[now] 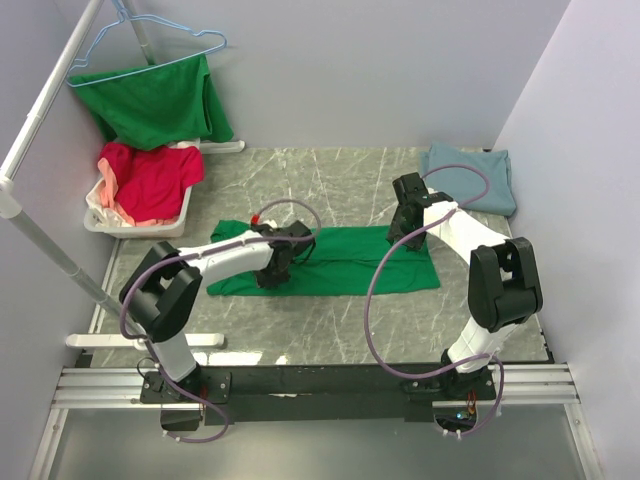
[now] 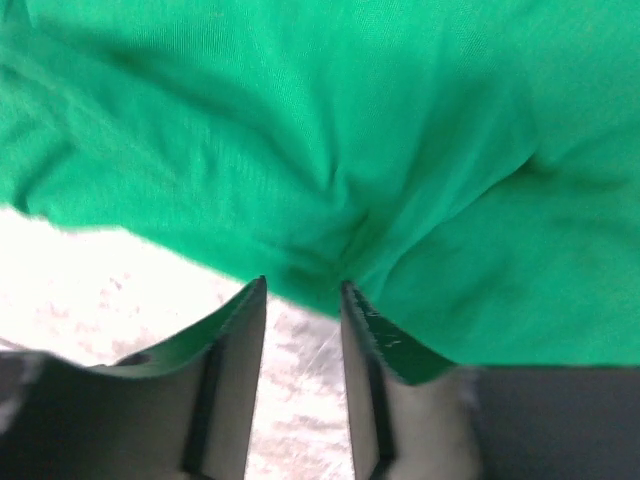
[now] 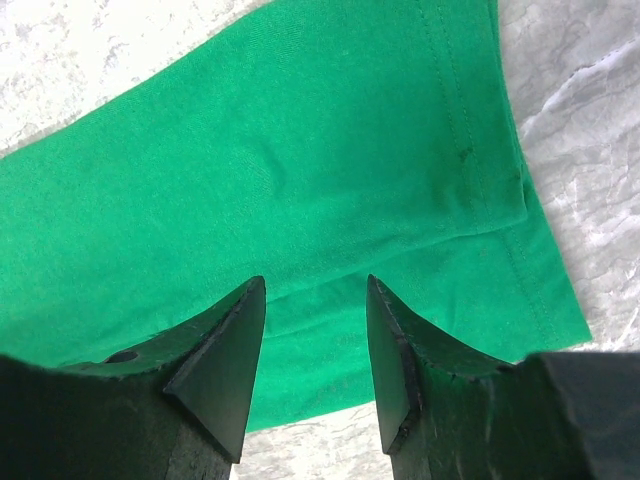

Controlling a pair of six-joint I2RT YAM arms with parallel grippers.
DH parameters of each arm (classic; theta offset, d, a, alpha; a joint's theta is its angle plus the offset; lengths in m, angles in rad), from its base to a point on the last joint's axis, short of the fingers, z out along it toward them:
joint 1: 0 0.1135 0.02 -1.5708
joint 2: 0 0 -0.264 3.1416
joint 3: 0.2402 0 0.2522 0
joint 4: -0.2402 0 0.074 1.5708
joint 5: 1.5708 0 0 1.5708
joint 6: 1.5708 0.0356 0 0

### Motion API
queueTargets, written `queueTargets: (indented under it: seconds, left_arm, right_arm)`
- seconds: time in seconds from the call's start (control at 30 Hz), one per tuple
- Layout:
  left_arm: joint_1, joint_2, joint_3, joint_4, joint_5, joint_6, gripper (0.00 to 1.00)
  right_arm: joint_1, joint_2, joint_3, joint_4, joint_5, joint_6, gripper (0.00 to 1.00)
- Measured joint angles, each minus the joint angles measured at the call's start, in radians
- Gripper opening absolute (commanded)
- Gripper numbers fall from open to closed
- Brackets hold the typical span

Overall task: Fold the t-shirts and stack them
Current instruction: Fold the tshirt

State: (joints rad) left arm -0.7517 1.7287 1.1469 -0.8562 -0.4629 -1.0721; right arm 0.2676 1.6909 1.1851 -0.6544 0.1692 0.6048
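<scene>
A bright green t-shirt (image 1: pixel 350 262) lies flat on the marble table as a long folded strip. My left gripper (image 1: pixel 270 275) is low at the strip's near edge, left of middle. In the left wrist view the gripper (image 2: pixel 303 288) has its jaws apart over bare marble, and the puckered edge of the green cloth (image 2: pixel 350 130) sits just at its fingertips. My right gripper (image 1: pixel 403 238) hovers over the strip's right end. In the right wrist view it (image 3: pixel 315 285) is open above the hemmed green cloth (image 3: pixel 300 150), holding nothing. A dusty blue-grey t-shirt (image 1: pixel 470 175) lies folded at the back right.
A white basket (image 1: pixel 130 227) at the back left holds red (image 1: pixel 155 180) and pink tees. Another green tee (image 1: pixel 160 100) hangs from a blue hanger on a white rack, whose pole (image 1: pixel 50 250) slants along the left side. Walls close in on the table's left, back and right.
</scene>
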Motion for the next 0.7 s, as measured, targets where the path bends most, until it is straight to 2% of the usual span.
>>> queueTargets:
  seconds: [0.2, 0.27, 0.4, 0.5, 0.7]
  left_arm:
    - [-0.064, 0.0, -0.024, -0.062, -0.032, -0.085, 0.45]
    - [-0.067, -0.005, -0.015, -0.086, -0.053, -0.103, 0.51]
    - [-0.06, -0.048, 0.036, -0.128, -0.112, -0.122, 0.54]
    - [-0.03, -0.085, 0.077, -0.121, -0.138, -0.11, 0.54]
    - [0.139, -0.057, 0.103, -0.032, -0.12, -0.011, 0.52]
  right_arm:
    - [0.0, 0.0, 0.0, 0.003, -0.006, 0.0, 0.52]
    - [0.0, 0.0, 0.0, 0.004, -0.006, 0.0, 0.52]
    - [0.005, 0.0, 0.002, 0.003, -0.007, 0.002, 0.52]
    - [0.01, 0.002, 0.01, 0.004, -0.011, 0.003, 0.52]
    - [0.026, 0.013, 0.026, 0.004, -0.017, 0.004, 0.52]
